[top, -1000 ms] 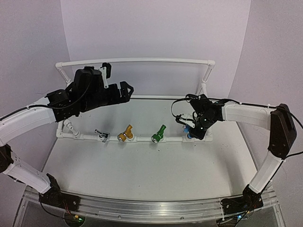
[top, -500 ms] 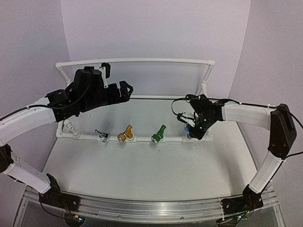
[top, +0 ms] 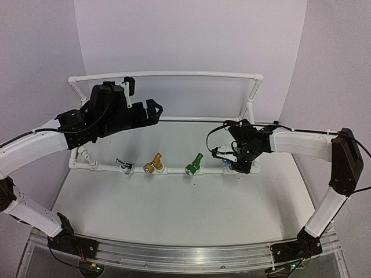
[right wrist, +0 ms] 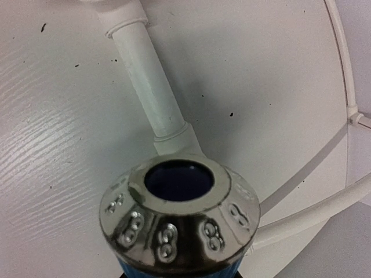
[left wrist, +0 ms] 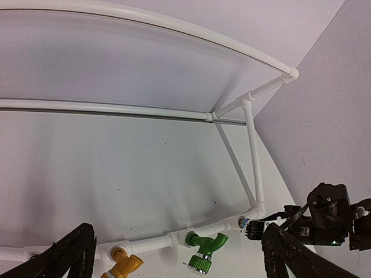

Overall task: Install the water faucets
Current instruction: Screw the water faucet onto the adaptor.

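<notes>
blue faucet (right wrist: 179, 226) at right tool (top: 232, 164), apparently gripped

Soft, even light casts faint shadows on the white table (top: 174, 202); the blue faucet (right wrist: 179, 226) glares with bright spots.

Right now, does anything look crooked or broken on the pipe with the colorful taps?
Nothing looks broken or spilled. The silver tap, yellow tap and green tap sit in a row on the front pipe. The blue tap is mostly hidden under the right hand.
</notes>
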Robot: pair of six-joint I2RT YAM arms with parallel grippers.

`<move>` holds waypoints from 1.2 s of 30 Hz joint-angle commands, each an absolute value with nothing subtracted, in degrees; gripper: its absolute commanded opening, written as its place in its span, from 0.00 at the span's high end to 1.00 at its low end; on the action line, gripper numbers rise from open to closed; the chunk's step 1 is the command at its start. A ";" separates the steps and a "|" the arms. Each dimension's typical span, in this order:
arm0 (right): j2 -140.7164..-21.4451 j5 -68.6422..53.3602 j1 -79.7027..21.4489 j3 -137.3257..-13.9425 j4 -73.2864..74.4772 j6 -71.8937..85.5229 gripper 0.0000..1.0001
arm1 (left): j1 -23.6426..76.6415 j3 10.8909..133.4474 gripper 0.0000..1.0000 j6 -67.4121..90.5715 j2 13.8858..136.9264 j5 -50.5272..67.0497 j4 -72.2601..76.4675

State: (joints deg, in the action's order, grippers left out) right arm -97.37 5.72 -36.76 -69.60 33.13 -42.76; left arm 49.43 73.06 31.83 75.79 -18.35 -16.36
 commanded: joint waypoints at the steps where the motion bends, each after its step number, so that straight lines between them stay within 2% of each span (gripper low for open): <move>1: -99.28 3.38 -37.82 -73.28 40.08 -57.01 1.00 | 49.13 74.13 0.00 31.40 74.54 -19.47 -14.04; 9: -104.35 4.96 -37.80 -80.64 47.35 -74.45 1.00 | 49.13 74.32 0.00 30.78 74.32 -19.16 -14.06; 12: -105.21 6.86 -37.86 -81.23 47.74 -76.38 1.00 | 49.13 73.97 0.01 30.85 73.92 -19.23 -14.15; 23: -98.35 9.61 -36.83 -67.72 39.02 -77.18 1.00 | 49.13 72.73 0.01 30.92 73.03 -19.65 -13.58; 31: -101.58 8.26 -35.09 -74.45 38.61 -65.85 1.00 | 49.10 74.55 0.01 29.92 74.70 -18.91 -13.51; 36: -100.45 7.04 -34.29 -71.96 38.66 -59.36 1.00 | 49.13 74.18 0.01 30.07 74.19 -19.32 -13.37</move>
